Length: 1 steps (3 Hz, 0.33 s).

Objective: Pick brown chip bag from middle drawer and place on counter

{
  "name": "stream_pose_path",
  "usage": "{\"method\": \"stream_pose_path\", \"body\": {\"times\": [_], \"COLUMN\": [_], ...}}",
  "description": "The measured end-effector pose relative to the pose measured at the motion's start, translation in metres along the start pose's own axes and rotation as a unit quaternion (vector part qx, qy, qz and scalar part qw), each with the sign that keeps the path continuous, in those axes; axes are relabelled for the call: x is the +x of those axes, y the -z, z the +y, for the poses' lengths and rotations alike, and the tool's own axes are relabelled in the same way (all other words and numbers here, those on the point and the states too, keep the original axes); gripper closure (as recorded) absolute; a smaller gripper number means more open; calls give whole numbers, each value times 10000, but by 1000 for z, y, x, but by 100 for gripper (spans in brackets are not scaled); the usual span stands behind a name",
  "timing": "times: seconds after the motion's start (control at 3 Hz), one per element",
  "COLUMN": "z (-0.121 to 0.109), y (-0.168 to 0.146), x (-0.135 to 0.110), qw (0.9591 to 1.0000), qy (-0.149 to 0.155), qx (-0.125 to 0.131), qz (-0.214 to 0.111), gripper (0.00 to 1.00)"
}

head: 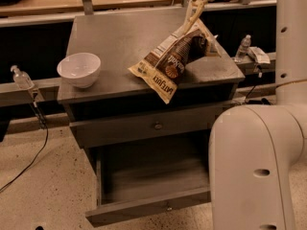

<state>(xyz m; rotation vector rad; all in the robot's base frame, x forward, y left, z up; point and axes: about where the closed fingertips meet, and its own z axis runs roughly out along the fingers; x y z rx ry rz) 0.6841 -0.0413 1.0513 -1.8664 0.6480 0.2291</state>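
Camera view: the brown chip bag (175, 63) lies tilted on the worktop (122, 35), its lower end overhanging the front edge toward 6 o'clock, above the open middle drawer (148, 195). The pincer (193, 14) sits at the bag's upper corner, at 12 o'clock; whether it grips, I cannot tell. Placing seems in hand. The next move calls for a lift straight clear, so the bag does not slide off.

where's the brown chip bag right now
Camera view: the brown chip bag lies front right on the counter, overhanging its edge, right of the white bowl, the pincer at its top end.
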Motion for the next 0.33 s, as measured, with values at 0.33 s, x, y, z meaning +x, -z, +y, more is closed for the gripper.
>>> {"method": "stream_pose_path", "body": {"times": [0.33], "z": [0], "y": [0], "x": [0], "qw": [10000], "qy": [0], "qx": [0], "qz": [0], "gripper": [0]}}
